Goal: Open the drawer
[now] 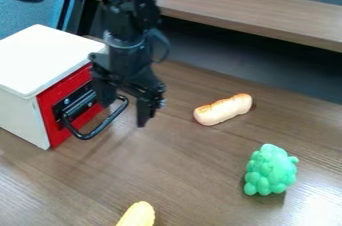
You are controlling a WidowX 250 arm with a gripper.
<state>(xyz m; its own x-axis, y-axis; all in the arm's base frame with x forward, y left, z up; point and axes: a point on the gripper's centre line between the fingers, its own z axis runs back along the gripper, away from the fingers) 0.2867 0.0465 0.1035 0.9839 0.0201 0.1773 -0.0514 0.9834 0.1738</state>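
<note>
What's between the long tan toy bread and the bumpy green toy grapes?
Between the bread and the grapes, the camera view shows only bare, brown, wood-grained table.

You face a brown wood-grain table [194,170], with light glaring near the view's lower right. Behind it you see a wooden ledge [247,7] and, upper left, blue fabric [23,10].

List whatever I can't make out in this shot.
In the camera view:
- White box's inside: hidden by its red front.
- Its left part: cut off by left edge.
- Yellow corn's lower end: cut off by bottom edge.
- Whether gripper touches handle: too small to tell.
</note>
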